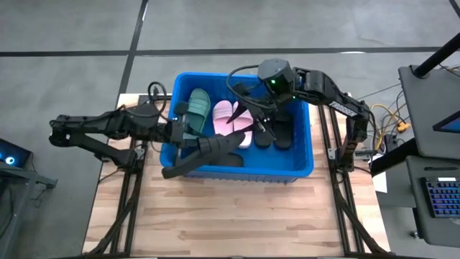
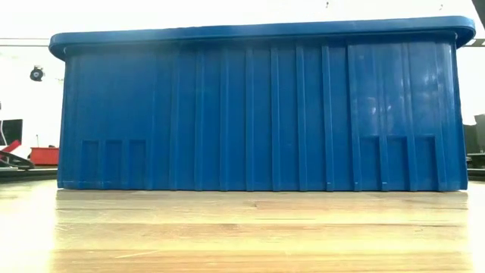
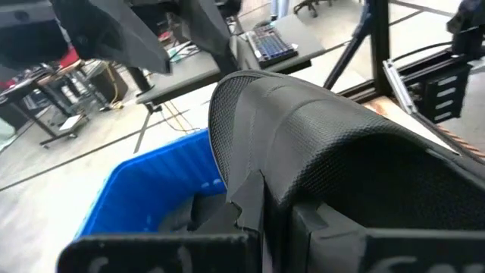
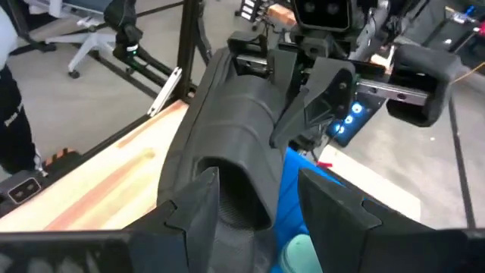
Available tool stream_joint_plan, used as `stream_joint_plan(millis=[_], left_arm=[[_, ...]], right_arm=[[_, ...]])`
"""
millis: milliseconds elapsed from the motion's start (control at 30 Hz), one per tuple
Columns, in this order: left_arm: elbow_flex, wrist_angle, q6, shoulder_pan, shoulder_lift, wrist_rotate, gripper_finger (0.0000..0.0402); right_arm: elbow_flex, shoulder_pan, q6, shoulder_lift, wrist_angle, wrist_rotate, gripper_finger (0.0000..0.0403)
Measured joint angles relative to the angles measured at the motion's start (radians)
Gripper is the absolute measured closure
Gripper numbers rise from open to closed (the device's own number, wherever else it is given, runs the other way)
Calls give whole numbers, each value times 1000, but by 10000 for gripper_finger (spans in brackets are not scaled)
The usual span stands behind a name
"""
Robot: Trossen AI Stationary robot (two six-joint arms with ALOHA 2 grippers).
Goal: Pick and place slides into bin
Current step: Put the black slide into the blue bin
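Slides point(image 1: 231, 119) are lying inside the bin point(image 1: 310, 137), and one more is hanging over it in a gripper. The bin, bright blue with ribbed walls and a rolled rim, is sitting on the wooden table point(image 1: 237, 216) and filling nearly the whole low view.

The left arm is reaching in over the bin's left wall. The left gripper point(image 1: 188, 138) is clamping shut on a black slide point(image 1: 212, 150), which is stretching slantwise above the bin's near wall. One end is jutting out past the near left corner and the other is pointing toward the middle of the bin.

The right arm is coming in over the bin's far right corner. The right gripper point(image 1: 250, 124) is hovering above the bin's middle, right at the inner end of the held slide. In the right wrist view its fingers point(image 4: 333, 208) are standing wide apart with that end of the slide point(image 4: 235, 144) lying between them. Blue is showing in a gap beside one finger, so they are not squeezing it.

Down inside the bin, a dark green slide point(image 1: 198, 108) is leaning against the far left part. Two pink slides point(image 1: 224, 115) are lying side by side at the middle, just beside the green one. Black slides point(image 1: 282, 131) are resting to the right of the pink pair, partly under the right gripper.
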Motion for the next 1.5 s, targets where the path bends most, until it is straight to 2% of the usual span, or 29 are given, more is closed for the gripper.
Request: stream_joint_plan(millis=[367, 600, 1133, 1267, 1500], left_arm=[[0, 79, 72, 69, 68, 75, 401], [6, 133, 89, 106, 123, 106, 401], [38, 199, 127, 149, 155, 132, 401], [37, 208, 126, 156, 160, 132, 401], [33, 208, 122, 171, 154, 127, 401]], right_arm=[[-5, -75, -82, 21, -154, -36, 232], [-5, -81, -106, 30, -168, -107, 232], [-5, -82, -137, 41, -154, -108, 236], [-5, -83, -147, 38, -155, -107, 263], [-5, -90, -204, 35, -156, -98, 356]])
